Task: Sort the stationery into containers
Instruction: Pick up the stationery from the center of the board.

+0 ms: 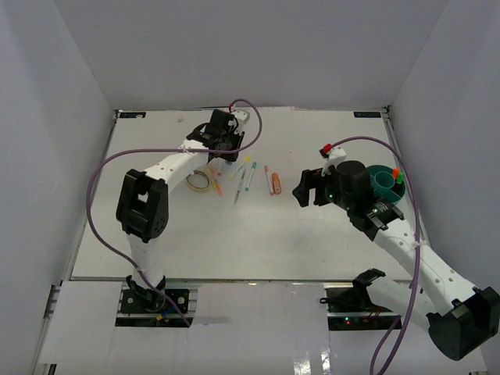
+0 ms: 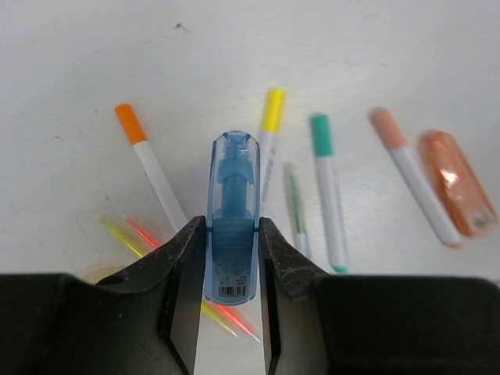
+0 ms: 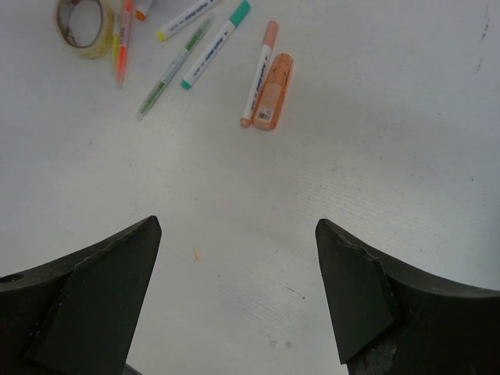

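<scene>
My left gripper (image 2: 233, 234) is shut on a light blue highlighter (image 2: 233, 195), which points away from the wrist over thin yellow and red pencils (image 2: 139, 237). On the table beyond lie an orange-capped pen (image 2: 152, 168), a yellow-capped pen (image 2: 270, 129), a thin green pencil (image 2: 294, 205), a teal-capped pen (image 2: 328, 191), a salmon-capped pen (image 2: 414, 178) and a salmon pink highlighter (image 2: 457, 183). In the top view my left gripper (image 1: 225, 147) is at the far side of that cluster. My right gripper (image 1: 308, 187) (image 3: 238, 234) stands open over bare table, left of the teal container (image 1: 388, 187).
A beige loop (image 1: 198, 180) (image 3: 82, 19) lies at the left end of the pen cluster (image 1: 246, 176). An orange-capped item (image 1: 396, 173) stands in the teal container. White walls close in the table on three sides.
</scene>
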Available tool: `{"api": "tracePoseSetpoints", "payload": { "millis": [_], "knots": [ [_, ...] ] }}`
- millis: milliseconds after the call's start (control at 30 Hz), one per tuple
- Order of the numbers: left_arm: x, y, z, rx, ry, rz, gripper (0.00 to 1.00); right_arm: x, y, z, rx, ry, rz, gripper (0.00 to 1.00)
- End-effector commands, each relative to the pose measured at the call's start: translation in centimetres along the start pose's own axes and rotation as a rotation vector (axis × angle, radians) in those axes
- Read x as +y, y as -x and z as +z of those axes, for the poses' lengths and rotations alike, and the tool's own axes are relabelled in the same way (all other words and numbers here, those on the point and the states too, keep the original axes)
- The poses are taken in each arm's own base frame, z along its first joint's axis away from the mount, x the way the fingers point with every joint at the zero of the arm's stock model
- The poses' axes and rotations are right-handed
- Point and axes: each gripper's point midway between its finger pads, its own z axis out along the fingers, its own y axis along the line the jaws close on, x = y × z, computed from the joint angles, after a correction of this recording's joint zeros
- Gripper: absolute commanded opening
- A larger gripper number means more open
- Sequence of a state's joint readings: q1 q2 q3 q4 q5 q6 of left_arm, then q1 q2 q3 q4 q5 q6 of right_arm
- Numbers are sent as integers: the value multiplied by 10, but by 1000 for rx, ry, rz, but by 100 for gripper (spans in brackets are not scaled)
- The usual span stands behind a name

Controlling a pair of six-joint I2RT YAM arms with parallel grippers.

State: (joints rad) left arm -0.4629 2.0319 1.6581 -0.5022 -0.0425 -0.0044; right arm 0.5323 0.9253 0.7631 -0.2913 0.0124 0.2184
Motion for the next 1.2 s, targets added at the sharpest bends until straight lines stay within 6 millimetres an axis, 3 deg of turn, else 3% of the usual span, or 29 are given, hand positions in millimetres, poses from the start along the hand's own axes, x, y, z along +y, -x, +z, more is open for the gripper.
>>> {"api": "tracePoseSetpoints", "payload": {
  "millis": [0,33,67,133,267,400,800,1033,1167],
  "knots": [
    [-47,46,-67,-226,-162,106,24,26,45,-8,-78,96,21,87],
    [-65,51,-77,-277,-230,133,24,28,46,-6,-69,108,23,87],
    [-72,40,-90,-288,-258,147,23,34,57,-9,-85,131,22,87],
    [-97,39,-106,-345,-336,205,22,40,63,-7,-71,150,30,87],
    [-128,24,-144,-435,-432,289,22,52,91,-10,-101,193,42,87],
    [-155,25,-172,-542,-511,345,20,62,102,-5,-80,230,55,86],
    [-177,32,-209,-686,-585,422,20,77,103,8,-41,310,94,81],
    [-186,23,-214,-702,-625,460,20,82,102,13,-43,335,108,77],
    [-186,18,-214,-707,-628,466,20,82,100,16,-43,341,115,68]
  ]
}}
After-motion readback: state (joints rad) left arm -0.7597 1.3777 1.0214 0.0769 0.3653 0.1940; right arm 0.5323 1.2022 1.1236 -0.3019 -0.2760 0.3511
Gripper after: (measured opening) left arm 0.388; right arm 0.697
